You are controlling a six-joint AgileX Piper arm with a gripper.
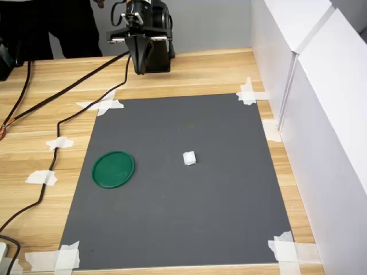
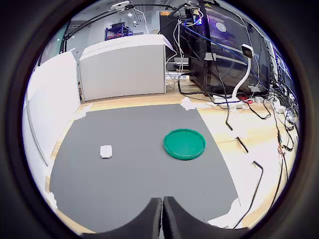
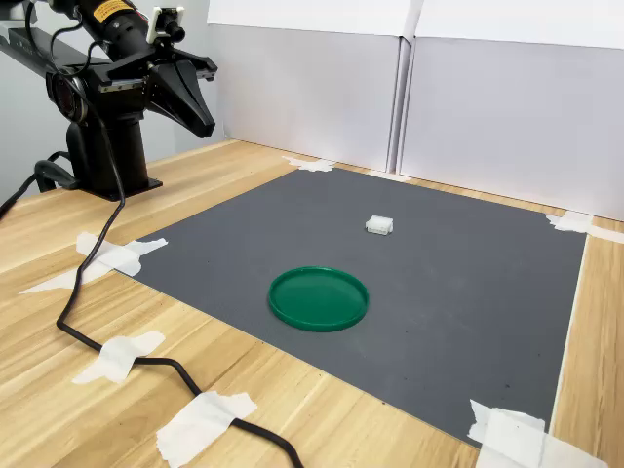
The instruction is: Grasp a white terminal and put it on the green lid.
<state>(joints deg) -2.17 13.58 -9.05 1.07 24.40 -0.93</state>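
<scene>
With clenched jaws, the gripper (image 3: 202,122) hangs far from the terminal (image 1: 189,158), so the reach comes first, opening above it, lid (image 1: 113,169) later.

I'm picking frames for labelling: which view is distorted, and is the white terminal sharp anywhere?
The wrist view is fisheye with a dark round border; the white terminal looks soft there. Both exterior views are evenly lit, undistorted, with the terminal small but clear.

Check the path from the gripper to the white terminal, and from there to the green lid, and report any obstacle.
Nothing visible blocks either path. The gripper, shut, sits raised near the arm's base; only bare grey mat lies between it, the terminal and the lid.
</scene>
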